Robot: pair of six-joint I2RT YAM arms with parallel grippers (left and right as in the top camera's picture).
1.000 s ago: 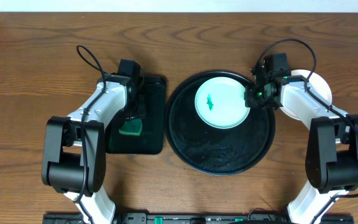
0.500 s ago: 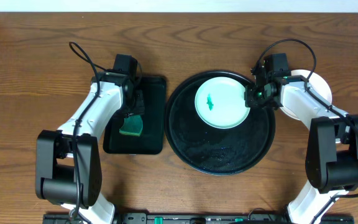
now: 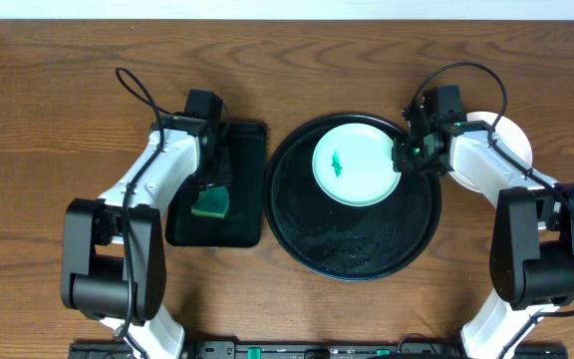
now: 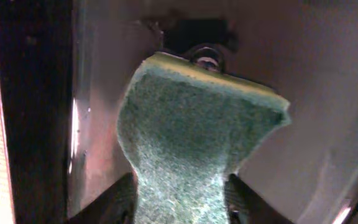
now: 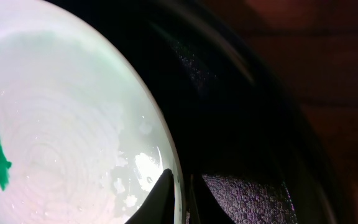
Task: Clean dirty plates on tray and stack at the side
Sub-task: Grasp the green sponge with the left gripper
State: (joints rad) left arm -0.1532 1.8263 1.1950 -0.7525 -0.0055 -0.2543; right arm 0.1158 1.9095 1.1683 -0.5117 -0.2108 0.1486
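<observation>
One dirty plate [image 3: 355,162], white with a teal smear [image 3: 336,163] at its centre, lies in the far half of the round black tray [image 3: 357,244]. My right gripper [image 3: 403,158] is shut on the plate's right rim. In the right wrist view one finger lies on the plate [image 5: 61,124] and the other outside the rim, above the tray [image 5: 241,124], with the right gripper [image 5: 180,199] pinching the edge. My left gripper [image 3: 212,187] is shut on a green sponge [image 3: 210,204]. The left wrist view shows the sponge [image 4: 191,124] squeezed at the left gripper [image 4: 180,199].
The sponge hangs over a smaller rectangular black tray [image 3: 242,229], left of the round tray. White plates [image 3: 514,140] lie on the table at the far right, partly hidden under my right arm. The table is brown wood.
My left arm's elbow has swung a little to the left, while the sponge has stayed over the rectangular tray. My right arm and the plate have not moved.
</observation>
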